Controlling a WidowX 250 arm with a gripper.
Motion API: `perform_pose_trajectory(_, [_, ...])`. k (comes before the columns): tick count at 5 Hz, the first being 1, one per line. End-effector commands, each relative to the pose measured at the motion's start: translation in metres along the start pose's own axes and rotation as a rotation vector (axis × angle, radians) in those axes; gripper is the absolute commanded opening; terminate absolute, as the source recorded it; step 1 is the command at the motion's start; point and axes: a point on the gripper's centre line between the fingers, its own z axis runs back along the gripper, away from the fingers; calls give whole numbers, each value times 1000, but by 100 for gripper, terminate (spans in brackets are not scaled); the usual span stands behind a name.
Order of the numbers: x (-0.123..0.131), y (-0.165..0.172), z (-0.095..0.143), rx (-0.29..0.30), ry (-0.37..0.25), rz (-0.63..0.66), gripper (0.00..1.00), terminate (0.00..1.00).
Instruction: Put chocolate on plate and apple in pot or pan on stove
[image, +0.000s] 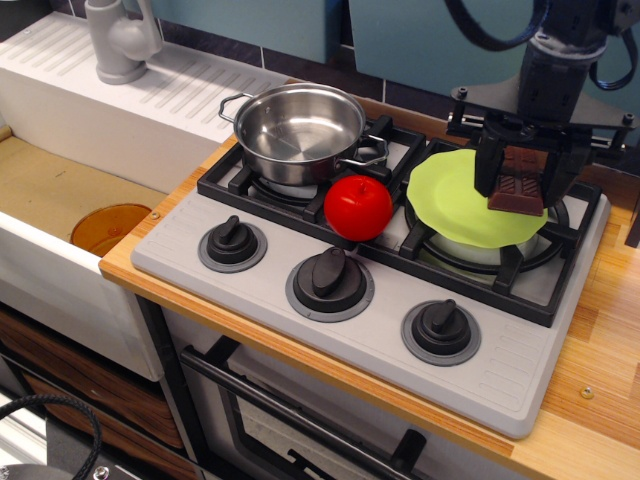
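My gripper is shut on the chocolate, a brown scored bar held roughly flat between its black fingers, just over the right part of the lime-green plate. That plate rests on the stove's right burner. The red apple sits on the stove between the two burners, in front of the steel pot, which stands empty on the left burner. Whether the bar touches the plate cannot be told.
Three black knobs line the stove's grey front panel. A white sink with a grey tap lies to the left, with an orange disc in the basin. Wooden counter runs along the right.
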Motion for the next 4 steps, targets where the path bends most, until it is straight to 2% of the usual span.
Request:
perform_pose_trajectory(1, [19,5,4,-25,-53,-21,0,0])
perform_pose_trajectory(2, [20,6,5,-21,-54,-26,0,0])
perform_pose_trajectory(3, [19,6,5,-17,-50,-34,100,0])
perform_pose_trajectory(4, [16,4,5,-23,-48,-25,100,0])
